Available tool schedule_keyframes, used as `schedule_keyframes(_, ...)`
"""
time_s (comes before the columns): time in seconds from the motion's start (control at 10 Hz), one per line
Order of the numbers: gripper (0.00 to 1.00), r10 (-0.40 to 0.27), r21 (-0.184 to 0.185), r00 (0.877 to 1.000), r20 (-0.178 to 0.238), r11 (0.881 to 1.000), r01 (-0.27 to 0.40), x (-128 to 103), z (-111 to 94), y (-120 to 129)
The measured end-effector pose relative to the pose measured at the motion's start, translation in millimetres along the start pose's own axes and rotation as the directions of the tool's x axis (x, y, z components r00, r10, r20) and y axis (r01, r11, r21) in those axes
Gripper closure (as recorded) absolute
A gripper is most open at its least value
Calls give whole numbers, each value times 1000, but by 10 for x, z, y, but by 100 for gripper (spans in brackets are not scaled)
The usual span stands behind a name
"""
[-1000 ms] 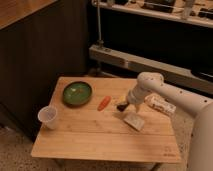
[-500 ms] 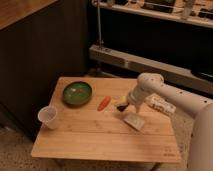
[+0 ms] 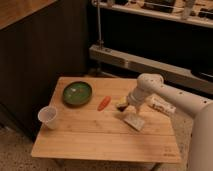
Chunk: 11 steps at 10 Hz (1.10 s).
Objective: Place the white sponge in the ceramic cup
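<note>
One relation was basically the whole story here: the gripper (image 3: 127,109) hung low over the right half of the wooden table (image 3: 95,142), and the white sponge (image 3: 134,121) lay just beside it at about 5 o'clock, on the side nearer the camera. I honestly couldn't tell whether the gripper was wide, narrow or holding anything, since that end of the arm was just a dark blob against the wood. It wasn't touching the sponge. The sponge looked flat on the table, with its long axis running roughly from 10 o'clock to 4 o'clock, so my guess was the gripper would have to come down a bit toward 5 and line up across that diagonal to grab it. There was only one arm, so no question of which hand was nearer. Going outward from there, a small orange thing (image 3: 103,103) lay near the gripper at 9 o'clock, and the green bowl (image 3: 76,93) sat past that at about 10. A white tube (image 3: 161,106) lay off at 3 o'clock near the right edge. The ceramic cup (image 3: 48,116) stood upright way over by the left edge, well apart from the sponge at roughly 9 o'clock. The carry would likely be a long sweep across the table, passing on the camera side of the bowl.
</note>
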Motion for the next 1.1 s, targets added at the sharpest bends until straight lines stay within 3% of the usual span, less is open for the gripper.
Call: schedule_keyframes(1.1, 20, -27, -16, 1000, 2, 1000, 27, -57, 45, 48)
